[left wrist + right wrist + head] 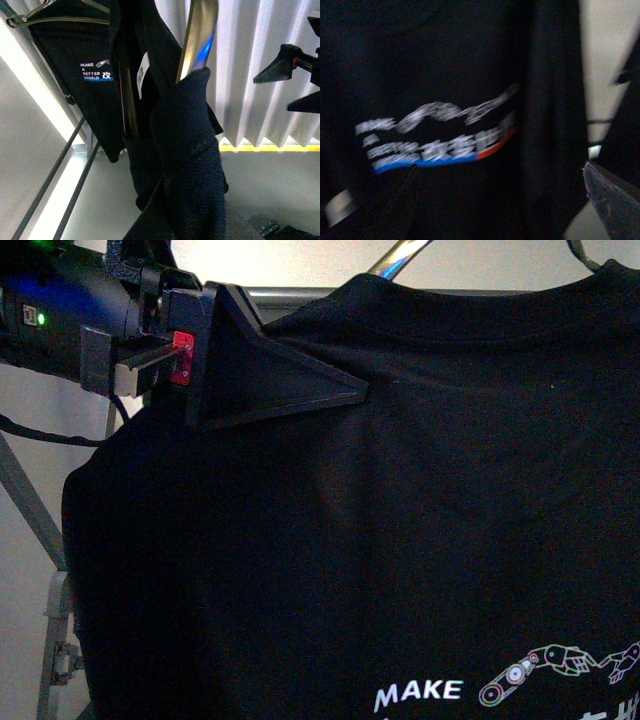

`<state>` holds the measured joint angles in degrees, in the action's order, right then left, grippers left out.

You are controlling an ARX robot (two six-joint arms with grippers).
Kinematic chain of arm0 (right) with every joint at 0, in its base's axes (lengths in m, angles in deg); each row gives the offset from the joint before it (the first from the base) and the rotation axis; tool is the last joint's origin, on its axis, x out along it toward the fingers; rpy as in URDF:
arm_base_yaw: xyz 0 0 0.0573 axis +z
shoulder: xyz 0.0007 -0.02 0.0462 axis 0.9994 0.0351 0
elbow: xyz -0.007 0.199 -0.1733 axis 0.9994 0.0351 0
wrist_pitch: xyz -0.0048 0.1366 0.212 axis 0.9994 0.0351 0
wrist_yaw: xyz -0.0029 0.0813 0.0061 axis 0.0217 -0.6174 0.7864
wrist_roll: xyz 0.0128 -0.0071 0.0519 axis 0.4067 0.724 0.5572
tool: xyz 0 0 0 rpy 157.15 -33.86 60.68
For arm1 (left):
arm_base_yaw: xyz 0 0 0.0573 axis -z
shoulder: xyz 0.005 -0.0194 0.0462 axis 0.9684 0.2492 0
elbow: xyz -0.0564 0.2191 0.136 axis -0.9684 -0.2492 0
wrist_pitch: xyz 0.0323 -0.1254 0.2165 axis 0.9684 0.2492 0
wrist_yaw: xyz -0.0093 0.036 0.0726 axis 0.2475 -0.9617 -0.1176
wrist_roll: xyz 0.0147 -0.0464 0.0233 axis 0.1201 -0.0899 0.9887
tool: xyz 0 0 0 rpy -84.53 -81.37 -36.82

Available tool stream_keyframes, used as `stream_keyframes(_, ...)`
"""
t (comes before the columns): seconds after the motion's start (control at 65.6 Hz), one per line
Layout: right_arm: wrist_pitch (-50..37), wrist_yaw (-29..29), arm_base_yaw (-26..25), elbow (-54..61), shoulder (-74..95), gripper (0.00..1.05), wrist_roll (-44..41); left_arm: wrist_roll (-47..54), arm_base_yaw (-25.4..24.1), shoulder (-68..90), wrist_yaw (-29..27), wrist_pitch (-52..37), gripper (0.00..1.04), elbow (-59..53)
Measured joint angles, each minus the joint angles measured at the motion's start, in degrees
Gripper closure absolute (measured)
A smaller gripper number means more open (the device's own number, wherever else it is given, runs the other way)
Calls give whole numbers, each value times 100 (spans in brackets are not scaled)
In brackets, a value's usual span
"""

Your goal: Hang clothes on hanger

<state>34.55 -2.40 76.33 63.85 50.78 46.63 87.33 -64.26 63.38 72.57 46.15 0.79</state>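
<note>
The black T-shirt (400, 520) fills most of the front view, with the white "MAKE" and the robot-arm graphic at the bottom right. It hangs against the grey rack rail (300, 292). My left gripper (300, 390) is at the upper left, its black triangular finger on the shirt's shoulder. In the left wrist view its jaws are buried in bunched black fabric (190, 190) below the shiny hanger (200, 35). My right gripper (271, 94) is open and facing the shirt's print. The right wrist view shows the blurred print (440, 140) close up and one finger (615, 200).
A rack leg (30, 500) slants down at the left. Thin crossbars (50, 185) run low. A wire hanger (30, 20) holds printed black cloth (95, 70). A white pleated curtain (250, 75) and a yellow floor line (270, 148) lie behind.
</note>
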Motion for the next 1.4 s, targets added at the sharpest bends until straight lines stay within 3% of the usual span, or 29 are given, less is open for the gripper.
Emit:
stream_keyframes(0.015,-157,-800,-328,-109,295,7,107,-7,0,0,0,-2,101,0)
stream_keyframes(0.046,-356,-1235,-667,-232,588,7,205,-7,9,0,2,-2,101,0)
stream_keyframes(0.076,-708,-2162,-1169,-450,1027,7,323,-9,20,0,7,-2,101,0)
stream_keyframes(0.198,-1853,-4424,-2695,-1757,2846,7,92,-11,17,0,7,-2,101,-4)
stream_keyframes(0.274,-1801,-4725,-2896,-2973,4159,7,-621,-24,-7,0,-7,-2,101,-4)
stream_keyframes(0.412,839,-4070,-2295,-5622,5923,7,-3368,-35,-2,0,-13,-2,101,-9)
stream_keyframes(0.503,2009,-3569,-1692,-6701,6363,7,-5263,-44,7,0,-13,-2,101,-9)
stream_keyframes(0.61,2203,-2850,-1032,-7318,6636,7,-6920,-48,7,0,-13,-2,101,-11)
stream_keyframes(0.762,2603,-2120,-332,-7919,7034,7,-8369,-50,-7,0,-15,-2,101,-11)
stream_keyframes(1.006,3270,-1123,201,-8662,7844,7,-9628,-55,-2,0,-33,-2,101,-11)
stream_keyframes(1.296,2951,-990,623,-9079,8354,7,-9475,-57,-4,0,-35,-2,101,-11)
stream_keyframes(1.403,2935,-876,691,-9101,8402,22,-9364,-63,-4,0,-35,-2,101,-11)
